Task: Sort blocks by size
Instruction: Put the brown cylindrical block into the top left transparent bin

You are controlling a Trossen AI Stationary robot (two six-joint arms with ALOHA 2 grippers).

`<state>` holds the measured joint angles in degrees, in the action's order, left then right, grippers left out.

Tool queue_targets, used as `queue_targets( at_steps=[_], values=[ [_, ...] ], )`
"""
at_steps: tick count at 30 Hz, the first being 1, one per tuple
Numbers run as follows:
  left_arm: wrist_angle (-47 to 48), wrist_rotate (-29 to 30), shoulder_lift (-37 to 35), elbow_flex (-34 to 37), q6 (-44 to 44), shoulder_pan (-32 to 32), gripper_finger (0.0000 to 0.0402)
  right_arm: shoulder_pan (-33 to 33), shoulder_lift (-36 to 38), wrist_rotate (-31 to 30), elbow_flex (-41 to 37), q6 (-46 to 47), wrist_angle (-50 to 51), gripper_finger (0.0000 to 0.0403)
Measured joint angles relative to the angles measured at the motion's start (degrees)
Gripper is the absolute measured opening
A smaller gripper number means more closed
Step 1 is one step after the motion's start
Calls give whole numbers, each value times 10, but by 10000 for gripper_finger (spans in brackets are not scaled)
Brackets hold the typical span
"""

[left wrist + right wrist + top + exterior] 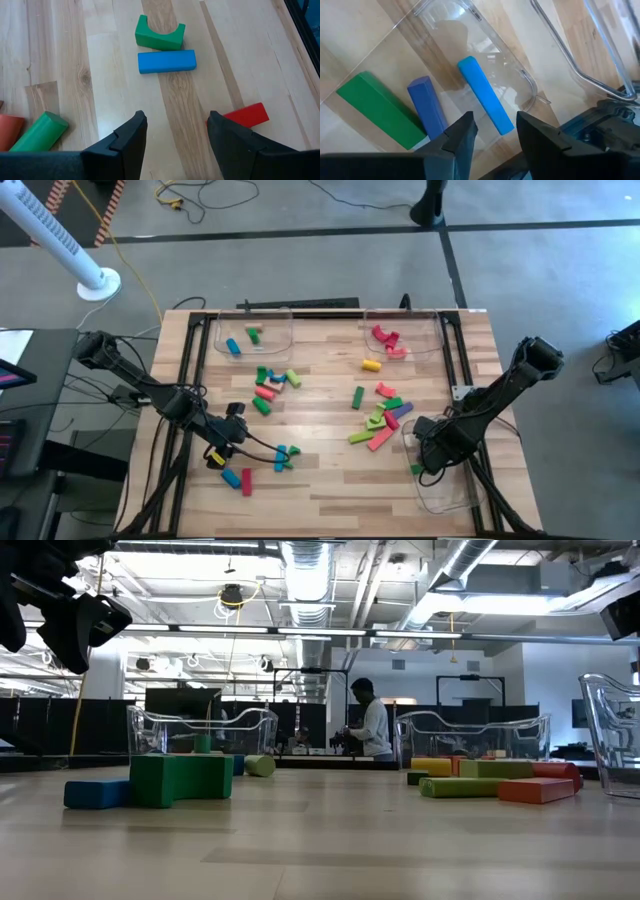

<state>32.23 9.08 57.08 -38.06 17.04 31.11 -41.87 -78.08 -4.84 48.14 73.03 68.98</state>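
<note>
Right wrist view — right tool spread over tray holding light-blue bar; left tool spread, empty.

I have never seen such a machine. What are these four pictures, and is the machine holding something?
It is a robot with two dark arms at a wooden table. Each arm ends in a two-finger pincer. One picture looks down from above, one looks level across the table, and two come from cameras on the wrists. Coloured wooden blocks lie scattered on the table, and some lie in clear trays. The left pincer is open over bare wood near a blue block. The right pincer is open over a tray that holds three long blocks. Neither pincer holds anything.
</note>
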Motion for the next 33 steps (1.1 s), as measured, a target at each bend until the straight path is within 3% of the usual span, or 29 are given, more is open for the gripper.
queue_targets(
  at_steps=[9, 19, 33],
  values=[
    [0, 5, 0, 0, -2, 0, 196, 0, 1, -3, 37, -1, 34, 174],
    [12, 10, 0, 0, -8, 0, 196, 0, 1, -73, 106, -19, 47, 171],
    [18, -1, 0, 0, 9, 1, 196, 11, 2, -133, 135, -113, -37, 171]
  ],
)
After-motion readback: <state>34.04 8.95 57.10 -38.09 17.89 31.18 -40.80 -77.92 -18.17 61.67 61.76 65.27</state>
